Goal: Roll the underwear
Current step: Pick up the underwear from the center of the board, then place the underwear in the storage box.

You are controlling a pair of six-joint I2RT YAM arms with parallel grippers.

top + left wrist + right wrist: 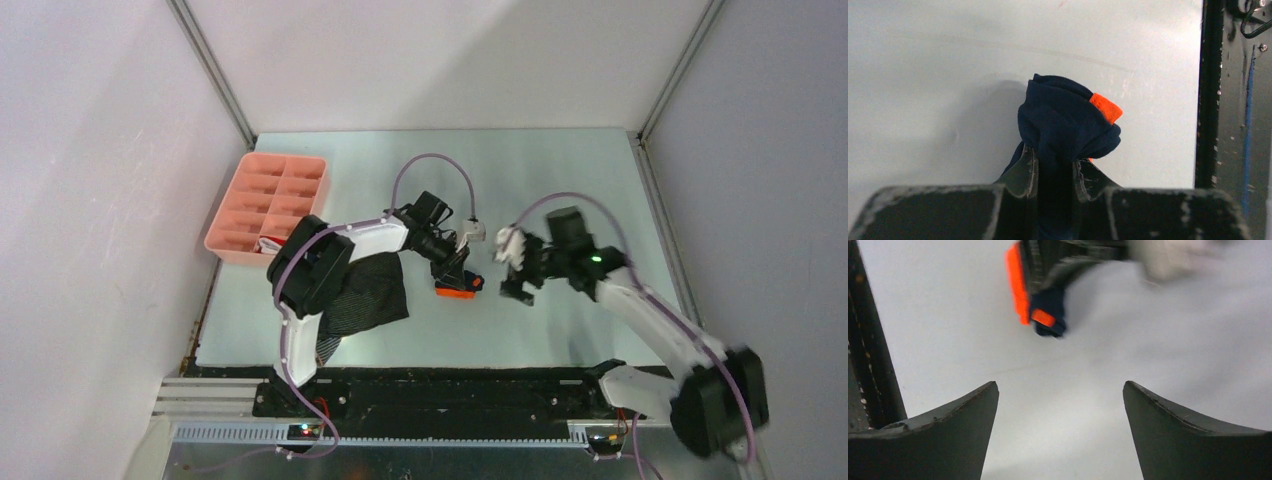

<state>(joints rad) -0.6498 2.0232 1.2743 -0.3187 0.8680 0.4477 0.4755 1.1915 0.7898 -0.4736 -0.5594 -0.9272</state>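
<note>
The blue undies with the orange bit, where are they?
In the top view the navy underwear sits mid-table, pinched in the left gripper, between the dark cloth on its left and the right gripper.

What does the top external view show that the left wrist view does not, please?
Only the top external view: the pink tray, a dark striped cloth and the right pincer. Only the left wrist view: a close look at the left pincer clamped on bunched fabric. Both: the navy underwear with its orange band.
</note>
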